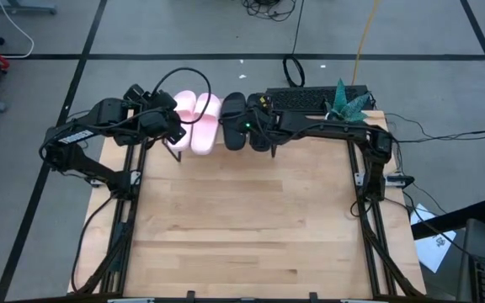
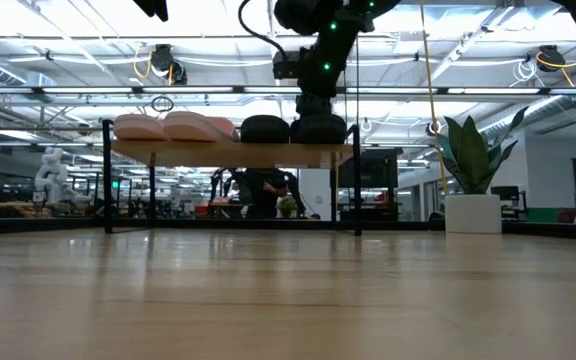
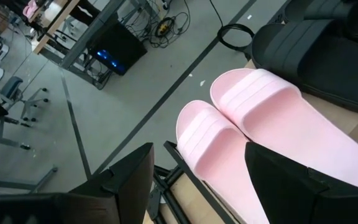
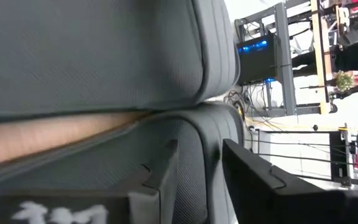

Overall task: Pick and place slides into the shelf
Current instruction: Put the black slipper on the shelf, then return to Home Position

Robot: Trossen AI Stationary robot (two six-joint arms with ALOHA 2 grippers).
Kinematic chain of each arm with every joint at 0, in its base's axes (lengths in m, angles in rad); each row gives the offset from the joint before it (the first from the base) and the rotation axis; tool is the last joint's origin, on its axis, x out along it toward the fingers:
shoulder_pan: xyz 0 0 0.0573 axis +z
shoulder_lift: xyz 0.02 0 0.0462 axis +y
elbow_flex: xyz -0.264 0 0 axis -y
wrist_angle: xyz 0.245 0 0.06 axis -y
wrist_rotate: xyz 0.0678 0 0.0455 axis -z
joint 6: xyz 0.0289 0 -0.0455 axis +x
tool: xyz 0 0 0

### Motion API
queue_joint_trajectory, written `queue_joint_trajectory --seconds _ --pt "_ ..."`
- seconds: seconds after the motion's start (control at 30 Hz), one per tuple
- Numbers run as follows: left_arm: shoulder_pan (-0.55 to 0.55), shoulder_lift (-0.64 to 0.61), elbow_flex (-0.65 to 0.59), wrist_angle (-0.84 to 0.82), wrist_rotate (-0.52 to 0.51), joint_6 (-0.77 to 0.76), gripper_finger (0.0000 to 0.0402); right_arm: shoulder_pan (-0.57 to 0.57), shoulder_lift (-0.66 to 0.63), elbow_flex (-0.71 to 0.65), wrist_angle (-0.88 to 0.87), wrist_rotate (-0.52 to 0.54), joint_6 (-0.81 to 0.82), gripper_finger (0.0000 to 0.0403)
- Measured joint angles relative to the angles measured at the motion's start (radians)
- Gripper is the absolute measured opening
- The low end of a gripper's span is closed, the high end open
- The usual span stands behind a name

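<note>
The shelf [image 2: 233, 155] stands at the table's far edge with all the slides on its plank. The two pale pink slides [image 1: 199, 119] lie side by side at its left, soles on the wood, and one black slide [image 1: 234, 122] lies next to them. My left gripper [image 3: 201, 186] is open and hovers above the pink pair [image 3: 260, 118], well over the shelf in the low view [image 2: 153, 8]. My right gripper [image 2: 318, 105] sits down on the rightmost black slide [image 2: 318, 130], opening. My right gripper is letting go of the rightmost black slide by its strap side [image 4: 197, 155], the two fingers [image 4: 160, 177] opening. It comes from above, pointing down. The slide lies flat on the shelf plank [image 4: 42, 134], beside the other black slide [image 4: 92, 50].
A keyboard [image 1: 318, 99], a green potted plant [image 1: 348, 105] and cables lie behind the shelf's right end. The potted plant [image 2: 473, 170] stands to the right of the shelf. The wooden tabletop [image 1: 242, 219] stretches bare toward the near edge.
</note>
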Motion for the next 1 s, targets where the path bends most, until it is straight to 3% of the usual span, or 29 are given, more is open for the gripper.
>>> queue_joint_trajectory --seconds 1.0 --pt "0.0 0.0 0.0 0.0 0.0 0.003 0.0253 0.065 -0.027 0.001 -0.042 0.009 0.029 0.0163"
